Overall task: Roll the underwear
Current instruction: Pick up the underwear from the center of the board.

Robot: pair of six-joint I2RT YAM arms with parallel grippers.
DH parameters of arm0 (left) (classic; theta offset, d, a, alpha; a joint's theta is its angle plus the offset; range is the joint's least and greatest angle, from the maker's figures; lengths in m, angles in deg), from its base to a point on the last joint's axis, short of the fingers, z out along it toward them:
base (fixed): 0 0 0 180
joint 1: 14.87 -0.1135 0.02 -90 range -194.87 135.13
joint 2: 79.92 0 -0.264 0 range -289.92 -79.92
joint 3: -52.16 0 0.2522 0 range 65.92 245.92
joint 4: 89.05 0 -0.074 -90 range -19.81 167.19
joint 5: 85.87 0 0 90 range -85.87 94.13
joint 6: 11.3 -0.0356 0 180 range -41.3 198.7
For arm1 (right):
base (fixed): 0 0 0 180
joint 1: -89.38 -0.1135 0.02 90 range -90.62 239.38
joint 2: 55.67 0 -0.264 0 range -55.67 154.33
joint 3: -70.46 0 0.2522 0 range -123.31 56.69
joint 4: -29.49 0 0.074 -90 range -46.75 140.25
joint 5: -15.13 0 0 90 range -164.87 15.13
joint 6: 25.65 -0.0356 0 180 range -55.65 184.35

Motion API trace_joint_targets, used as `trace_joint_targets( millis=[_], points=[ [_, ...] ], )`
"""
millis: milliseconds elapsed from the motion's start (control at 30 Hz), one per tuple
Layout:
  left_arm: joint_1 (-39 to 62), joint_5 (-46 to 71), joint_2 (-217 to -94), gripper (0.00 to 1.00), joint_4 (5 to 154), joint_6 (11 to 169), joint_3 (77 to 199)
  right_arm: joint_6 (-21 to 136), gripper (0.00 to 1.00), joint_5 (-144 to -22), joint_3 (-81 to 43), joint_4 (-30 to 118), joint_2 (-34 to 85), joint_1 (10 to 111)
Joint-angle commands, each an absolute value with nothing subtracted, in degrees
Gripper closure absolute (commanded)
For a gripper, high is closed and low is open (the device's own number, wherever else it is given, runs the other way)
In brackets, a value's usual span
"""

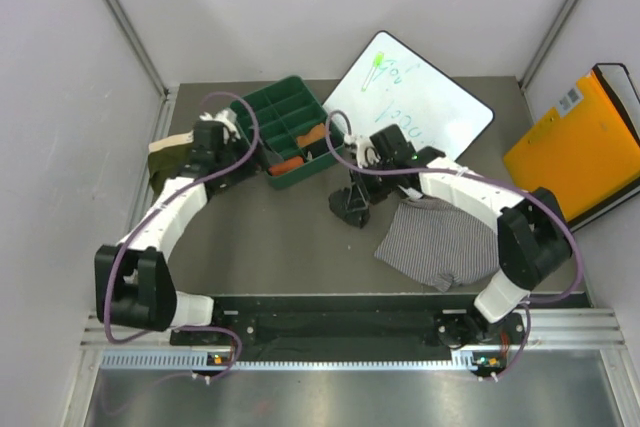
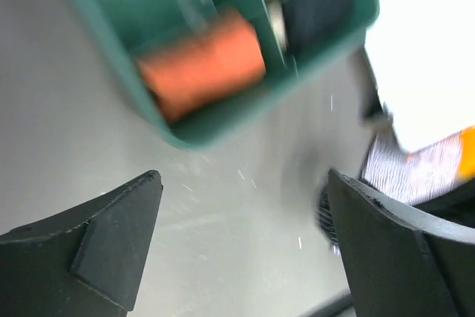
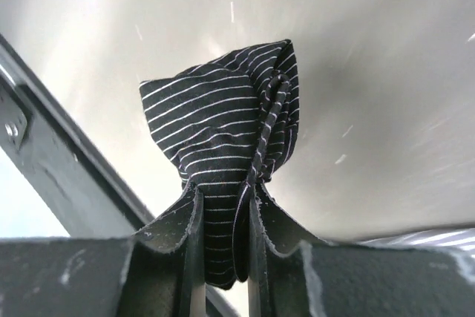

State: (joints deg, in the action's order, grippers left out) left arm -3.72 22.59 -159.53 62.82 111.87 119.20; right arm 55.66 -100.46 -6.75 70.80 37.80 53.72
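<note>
Pinching the black brief (image 3: 223, 124) by one gathered end, the right fingers (image 3: 172, 224) are narrow, clamped on it over the middle of the bench (image 1: 290, 237); the cloth balloons beyond their tips, crumpled, with thin white stripes. The left fingers (image 2: 111, 235) stand wide and empty beside the green tray (image 2: 245, 113).

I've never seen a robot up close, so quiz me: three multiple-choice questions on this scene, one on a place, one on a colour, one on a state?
1. The grey striped underwear lies: A on the whiteboard; B on the table; C on the folder.
2. The divided tray is: A green; B red; C white.
3. The right pincer is: A wide open; B shut on black striped underwear; C out of sight.

Answers: B, it is spread on the grey tabletop; A, its walls are dark green; B, both fingers pinch the cloth.
</note>
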Motion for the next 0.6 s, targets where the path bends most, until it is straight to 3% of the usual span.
trace_joint_targets(
  millis=[0, 267, 467, 567],
  points=[
    [-11.26, 20.92, -155.77, 0.01, 54.08, 106.56, 123.92, 62.23, 1.0, -95.97, -22.79, 76.37, 37.39, 54.05],
    [-16.45, 29.18, -157.43, 0.01, 53.03, 102.96, 127.88, 77.35, 1.0, -101.85, -38.82, 73.13, 47.41, 54.05],
    [-18.04, 28.48, -158.31, 0.01, 51.17, 100.23, 130.52, 86.22, 1.0, -104.83, -60.44, 79.37, 60.77, 54.05],
    [-18.21, 28.31, -158.4, 0.01, 52.4, 99.27, 130.08, 87.82, 1.0, -105.28, -61.08, 74.38, 62.89, 53.88]
  ],
)
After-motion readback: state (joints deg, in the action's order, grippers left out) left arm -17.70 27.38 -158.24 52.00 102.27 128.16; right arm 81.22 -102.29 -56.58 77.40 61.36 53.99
